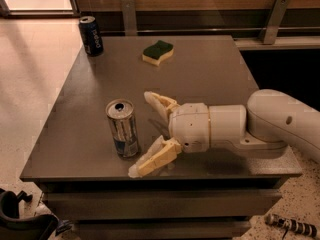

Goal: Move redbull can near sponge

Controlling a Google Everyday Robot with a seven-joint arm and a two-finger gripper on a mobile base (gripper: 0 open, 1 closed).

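A dark grey square counter (210, 74) stood on a pale speckled floor (30, 74). Behind it was a wood-panelled wall with two metal brackets (272, 18).

The redbull can (123, 129) stood upright near the counter's front-left corner. Its long axis was vertical and its open pull-tab top pointed up. It was tall, slim and silver, with blue patches low on its side.

The sponge (158, 52) lay flat near the middle of the back edge, well apart from the redbull can. It had a dark green top over a pale yellow body. A shorter dark blue can (91, 35) stood at the back-left corner.

The white arm reached in from the right along the front edge. Its pincer (140, 134) was just right of the redbull can. Its cream fingers (159, 103) were spread wide, gripping nothing.
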